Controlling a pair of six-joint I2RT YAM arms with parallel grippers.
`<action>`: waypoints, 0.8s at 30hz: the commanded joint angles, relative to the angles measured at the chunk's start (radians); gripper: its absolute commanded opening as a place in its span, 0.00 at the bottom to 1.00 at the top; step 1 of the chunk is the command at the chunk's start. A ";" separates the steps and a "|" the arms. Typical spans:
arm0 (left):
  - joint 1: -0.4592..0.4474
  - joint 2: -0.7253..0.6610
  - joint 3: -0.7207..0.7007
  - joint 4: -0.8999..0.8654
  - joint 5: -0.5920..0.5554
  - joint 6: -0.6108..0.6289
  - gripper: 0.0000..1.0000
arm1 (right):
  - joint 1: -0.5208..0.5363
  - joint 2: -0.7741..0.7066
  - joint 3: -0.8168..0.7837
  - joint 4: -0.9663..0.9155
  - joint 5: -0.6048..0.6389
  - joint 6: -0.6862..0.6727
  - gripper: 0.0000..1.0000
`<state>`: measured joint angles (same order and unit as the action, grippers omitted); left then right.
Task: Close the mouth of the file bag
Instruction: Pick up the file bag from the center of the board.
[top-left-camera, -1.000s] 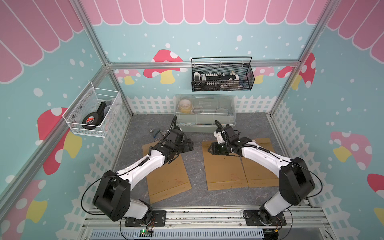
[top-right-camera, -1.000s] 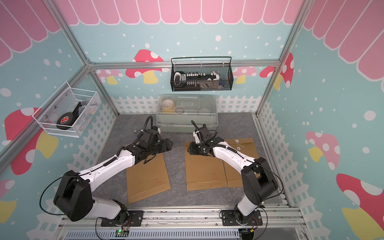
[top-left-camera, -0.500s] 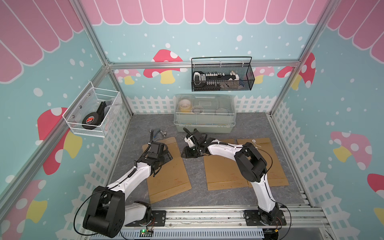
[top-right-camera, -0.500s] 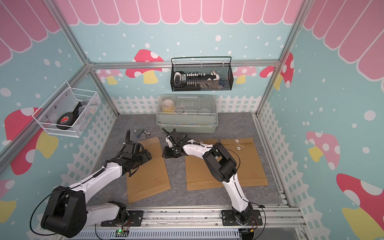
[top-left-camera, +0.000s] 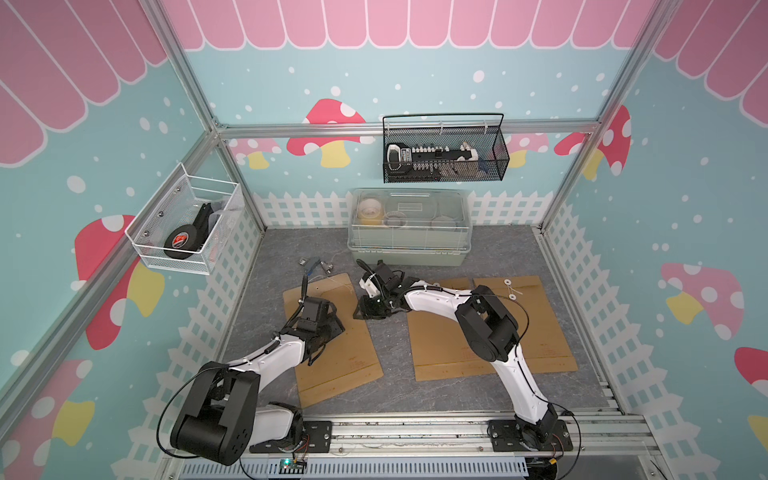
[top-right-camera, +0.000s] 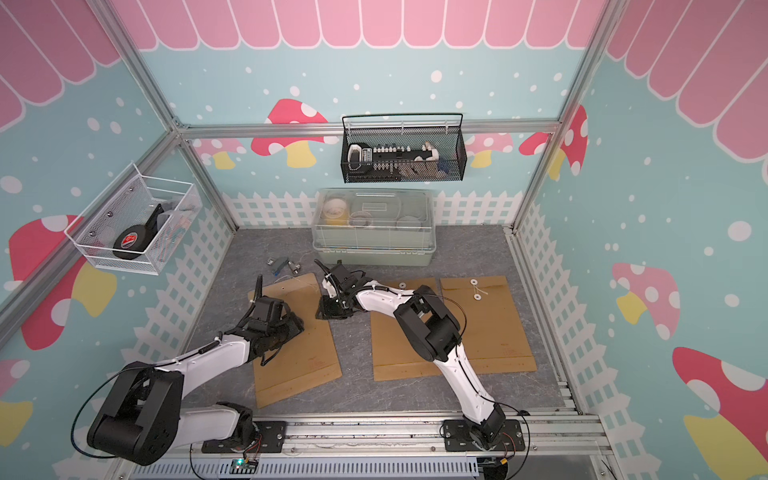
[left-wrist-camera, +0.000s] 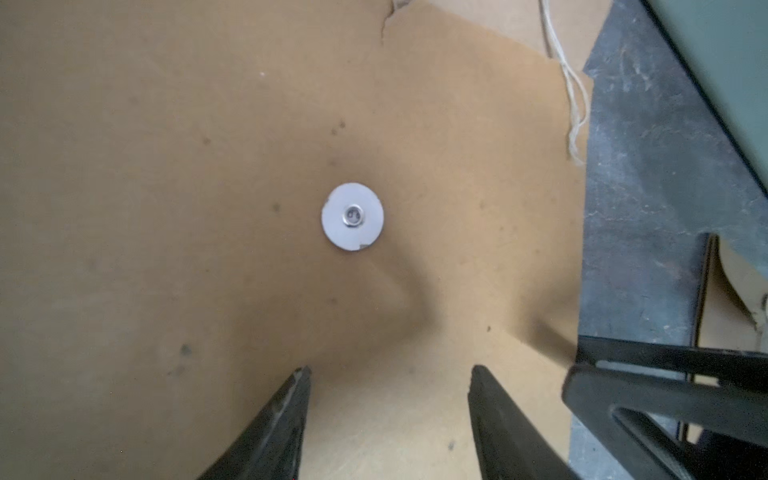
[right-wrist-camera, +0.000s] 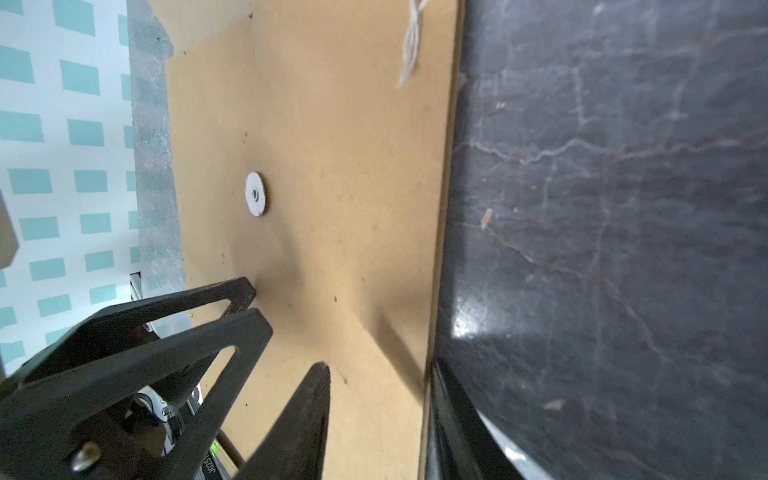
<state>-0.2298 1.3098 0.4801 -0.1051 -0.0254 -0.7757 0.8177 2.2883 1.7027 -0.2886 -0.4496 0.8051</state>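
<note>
The file bag (top-left-camera: 345, 353) is a brown kraft envelope lying flat at the left of the table in both top views (top-right-camera: 303, 357). Its flap (top-left-camera: 328, 286) lies open at the far end, with the white string (left-wrist-camera: 575, 104) loose on it. A white disc button (left-wrist-camera: 352, 217) sits on the bag's face. My left gripper (left-wrist-camera: 390, 370) hovers open just over the bag, short of the disc, holding nothing (top-left-camera: 332, 326). My right gripper (right-wrist-camera: 376, 365) is open at the bag's right edge (top-left-camera: 365, 311): one finger is over the bag, the other beside its edge over the table.
Two more brown bags (top-left-camera: 440, 332) (top-left-camera: 528, 324) lie to the right. A clear lidded box (top-left-camera: 409, 232) stands at the back. Small metal clips (top-left-camera: 316, 264) lie beyond the flap. A black wire basket (top-left-camera: 444, 153) and a white one (top-left-camera: 187, 224) hang on the walls.
The right arm has swung left from the middle bag to the left bag's right edge. The left arm has drawn back towards the front, and its jaws have narrowed.
</note>
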 joint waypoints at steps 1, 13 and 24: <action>-0.003 0.014 -0.024 0.069 0.033 -0.028 0.59 | 0.005 0.019 0.022 0.084 -0.116 0.041 0.38; -0.003 0.081 -0.057 0.146 0.088 -0.029 0.54 | 0.006 0.065 -0.117 0.371 -0.193 0.174 0.34; -0.010 -0.081 0.020 -0.006 0.109 -0.003 0.61 | 0.006 -0.012 -0.104 0.221 -0.100 0.033 0.01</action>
<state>-0.2325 1.3231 0.4534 0.0257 0.0734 -0.7963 0.8146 2.3280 1.6039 -0.0189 -0.5770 0.9009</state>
